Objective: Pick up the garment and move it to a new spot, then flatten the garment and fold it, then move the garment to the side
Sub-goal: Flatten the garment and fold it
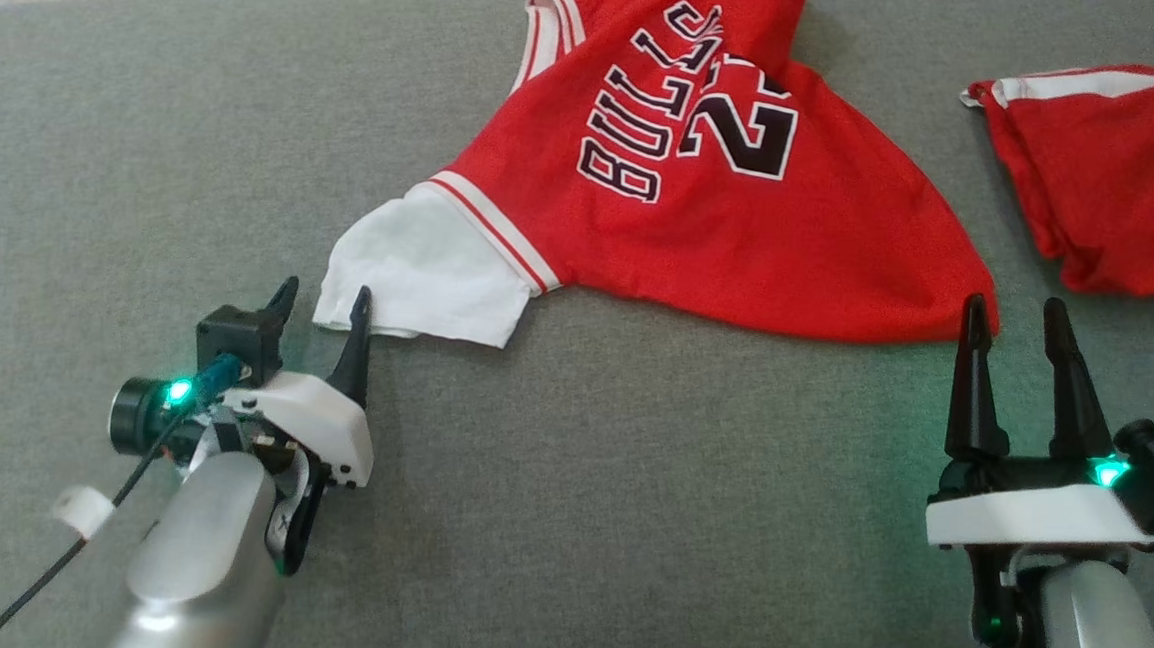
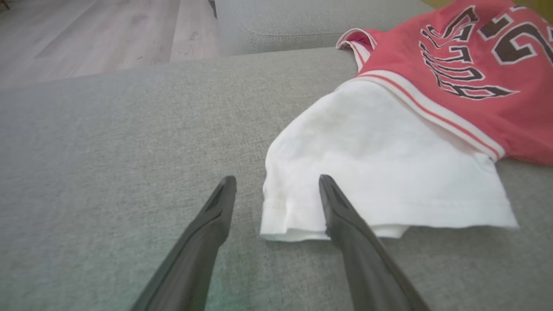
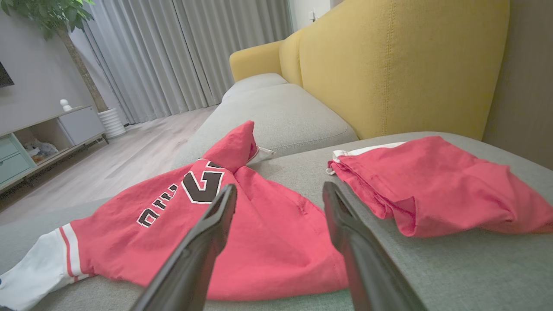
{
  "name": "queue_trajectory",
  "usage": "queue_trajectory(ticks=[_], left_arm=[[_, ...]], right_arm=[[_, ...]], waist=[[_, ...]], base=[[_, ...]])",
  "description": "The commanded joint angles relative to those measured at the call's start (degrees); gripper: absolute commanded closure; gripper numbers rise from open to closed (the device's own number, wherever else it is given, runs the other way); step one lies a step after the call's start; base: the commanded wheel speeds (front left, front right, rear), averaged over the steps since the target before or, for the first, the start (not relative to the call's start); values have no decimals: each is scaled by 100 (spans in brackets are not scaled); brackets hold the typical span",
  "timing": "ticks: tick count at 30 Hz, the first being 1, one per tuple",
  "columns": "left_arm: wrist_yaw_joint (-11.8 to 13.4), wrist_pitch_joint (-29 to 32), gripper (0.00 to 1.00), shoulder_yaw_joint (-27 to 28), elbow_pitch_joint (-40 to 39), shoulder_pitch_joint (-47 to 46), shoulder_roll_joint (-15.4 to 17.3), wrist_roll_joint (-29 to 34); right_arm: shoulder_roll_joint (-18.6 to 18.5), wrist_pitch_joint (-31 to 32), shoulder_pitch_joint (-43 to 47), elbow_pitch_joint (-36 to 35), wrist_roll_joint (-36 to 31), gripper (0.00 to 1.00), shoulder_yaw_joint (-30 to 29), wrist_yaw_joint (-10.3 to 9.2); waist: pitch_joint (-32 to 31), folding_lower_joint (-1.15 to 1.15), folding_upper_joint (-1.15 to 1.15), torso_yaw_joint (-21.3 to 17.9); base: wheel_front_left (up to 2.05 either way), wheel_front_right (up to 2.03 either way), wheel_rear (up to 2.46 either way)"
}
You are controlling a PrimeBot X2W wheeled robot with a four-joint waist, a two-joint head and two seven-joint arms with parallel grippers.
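**Item:** red jersey (image 1: pixel 733 223) with black lettering and a white sleeve (image 1: pixel 430 270). It lies rumpled and unfolded on the grey sofa cushion (image 1: pixel 627 487), bunched up at its far end.

**Left gripper** (image 1: pixel 325 294): jaws wide, set astride the sleeve's hem corner, nothing clamped.

**Right gripper** (image 1: pixel 1014 309): jaws wide, just beside the jersey's lower hem corner, nothing held.

**Adjacent:** second red garment (image 1: pixel 1107 176), folded, lying apart to the right.

**Status, by judgement:** flattening, folding and the move aside are all outstanding. Whether the first relocation is done cannot be told.

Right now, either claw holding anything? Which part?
Nothing held: left claw open at white sleeve of red basketball jersey, right claw open by its hem.
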Motion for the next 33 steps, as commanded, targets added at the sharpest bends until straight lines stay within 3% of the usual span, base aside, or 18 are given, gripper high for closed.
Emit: queue_trajectory(ticks=[1, 7, 11, 12, 13, 14, 15, 16, 24, 33], left_arm=[[50, -4, 0, 173, -84, -241, 163, 37], [48, 255, 0, 137, 313, -398, 188, -6], [-83, 584, 0, 70, 543, -434, 176, -87], [-118, 681, 4, 42, 593, -433, 180, -96], [-158, 765, 37, 5, 633, -429, 186, -96], [-209, 818, 61, -39, 651, -426, 189, -90], [-243, 845, 96, -69, 657, -422, 185, -92], [-261, 859, 100, -92, 656, -417, 177, -95], [-244, 564, 100, -111, 401, -335, 113, -169], [-154, -483, 100, 84, -764, -141, 69, -311]], right_arm=[[-18, -61, -158, -198, 40, 0, 145, -5], [-18, -61, -180, -214, 72, 0, 174, -5], [-18, -61, -209, -235, 63, 0, 114, -5], [-18, -61, -215, -238, 63, 0, 91, -5], [-18, -61, -218, -236, 62, 0, 74, -5], [-18, -61, -219, -231, 59, 0, 55, -5], [-18, -61, -219, -226, 54, 0, 33, -5], [-18, -61, -222, -226, 44, 0, 0, -5], [-18, -61, -183, -109, -105, 0, -148, -5], [-18, 75, -320, 714, -470, 0, -598, -5]], waist=[[29, -1, 0, -36], [88, -1, 0, -116], [106, -1, 0, -156], [106, -1, 0, -159], [102, -1, 0, -158], [95, -1, 0, -153], [85, -1, 0, -144], [71, -1, 0, -133], [-189, -1, 0, 26], [-386, -1, 0, 215]], base=[[0, 0, 0], [0, 0, 0], [0, 0, 0], [0, 0, 0], [0, 0, 0], [0, 0, 0], [0, 0, 0], [0, 0, 0], [0, 0, 0], [0, 0, 0]])
